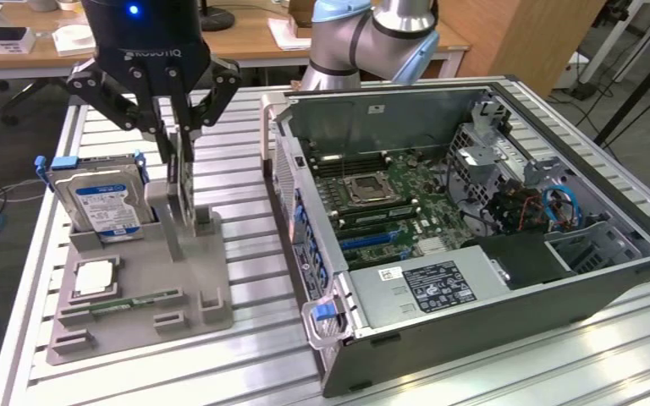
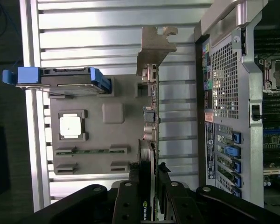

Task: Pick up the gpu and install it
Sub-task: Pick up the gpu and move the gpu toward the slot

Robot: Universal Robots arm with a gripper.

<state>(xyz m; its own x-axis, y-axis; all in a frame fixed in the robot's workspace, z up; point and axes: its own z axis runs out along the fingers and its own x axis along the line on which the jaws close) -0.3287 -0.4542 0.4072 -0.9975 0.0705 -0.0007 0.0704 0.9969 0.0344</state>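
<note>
Behind the slatted metal table (image 1: pixel 255 359) stand a wooden desk (image 1: pixel 248 44) and perhaps a cabinet (image 1: pixel 528 34).

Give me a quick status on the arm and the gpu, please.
Gripper jaws shut on the gpu. Card upright, held above the grey holder. Hard drive alongside, not touching; open case on the exterior view's right.

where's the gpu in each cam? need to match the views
Exterior view: gpu hangs on edge above the grey holder, at the exterior view's left, pincer closed on its upper edge.
Wrist view: gpu seen edge-on, between the holder's slots and the computer case, pincer clamped on it.
Shared landmark: the hard drive with blue rails, in the holder.
</note>
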